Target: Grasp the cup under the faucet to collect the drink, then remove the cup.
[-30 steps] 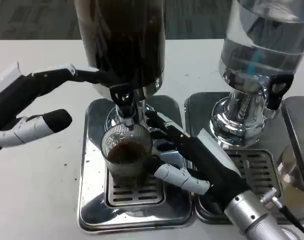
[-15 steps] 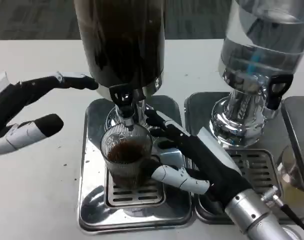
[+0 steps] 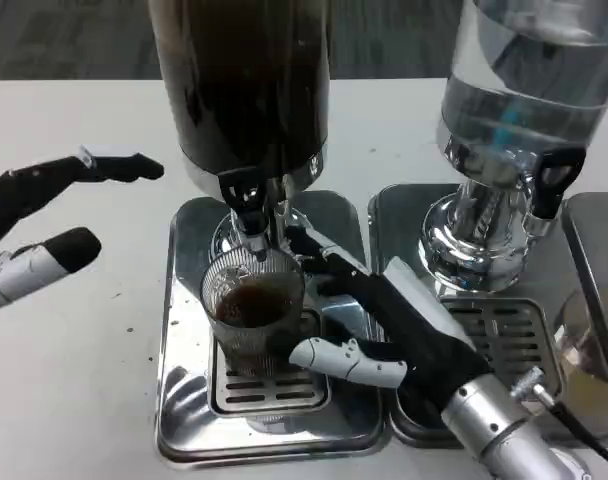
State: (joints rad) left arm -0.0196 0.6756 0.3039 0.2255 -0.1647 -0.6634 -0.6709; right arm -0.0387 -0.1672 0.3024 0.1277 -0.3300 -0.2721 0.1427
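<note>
A ribbed clear glass cup [image 3: 252,312] holding dark drink stands on the drip tray [image 3: 184,400] right under the black faucet [image 3: 246,205] of the dark dispenser [image 3: 246,90]. My right hand [image 3: 384,325] wraps around the cup's right side, fingers behind it and the thumb [image 3: 339,358] in front. My left hand [image 3: 39,215] hovers over the table at the far left, fingers apart, holding nothing, well away from the dispenser.
A second dispenser [image 3: 519,100] with clear liquid stands to the right on its own drip tray [image 3: 509,335]. Another metal tray edge [image 3: 599,260] shows at the far right. White table [image 3: 74,380] lies open to the left.
My left hand has drawn back leftward, away from the dark dispenser's side. The right hand stays around the cup, its thumb shifted slightly lower and forward.
</note>
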